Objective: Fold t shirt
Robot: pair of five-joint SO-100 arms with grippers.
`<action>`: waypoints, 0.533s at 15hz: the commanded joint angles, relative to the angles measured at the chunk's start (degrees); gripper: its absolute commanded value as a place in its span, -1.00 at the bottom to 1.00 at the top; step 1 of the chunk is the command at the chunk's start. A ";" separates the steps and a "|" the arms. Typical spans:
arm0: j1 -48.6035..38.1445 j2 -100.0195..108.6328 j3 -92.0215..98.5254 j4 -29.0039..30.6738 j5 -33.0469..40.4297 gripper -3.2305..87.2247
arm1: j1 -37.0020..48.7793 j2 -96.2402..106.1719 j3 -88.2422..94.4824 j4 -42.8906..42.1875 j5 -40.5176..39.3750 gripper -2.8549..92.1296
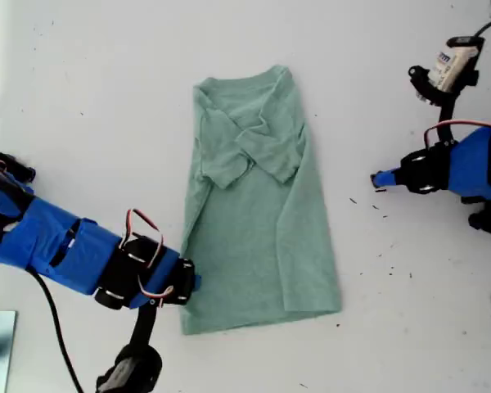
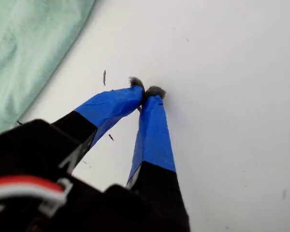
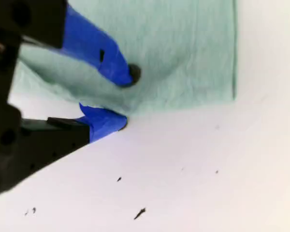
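On the white table (image 1: 82, 65), t shirt (image 1: 258, 221) lies partly folded; my second gripper (image 3: 125, 99) gapes at its edge, holding nothing; my first gripper (image 2: 147, 92) pinched closed, empty, apart from the cloth.

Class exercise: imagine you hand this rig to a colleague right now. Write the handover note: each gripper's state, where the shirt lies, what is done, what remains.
My first gripper: shut, empty, tips on bare table at the exterior view's right, off the t shirt.
My second gripper: open, straddling the shirt's long edge near its hem corner, at the exterior view's lower left; nothing clamped yet.
T shirt: flat mid-table, neck away from the camera, both sides and sleeves already folded inward into a narrow strip.
Left: probably fold it across its length, hem towards collar.
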 commanded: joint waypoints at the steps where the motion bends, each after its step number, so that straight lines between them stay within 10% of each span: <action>1: 2.11 3.08 0.09 0.18 -2.46 -0.93 | -0.53 1.05 3.08 0.18 -0.88 -0.89; 4: 0.53 15.64 -7.21 14.94 -2.99 -0.93 | -0.53 1.49 3.08 0.26 -1.14 -0.89; 8: -3.08 14.41 -13.01 15.47 2.55 -0.93 | -0.70 2.37 3.08 1.14 -0.79 -0.89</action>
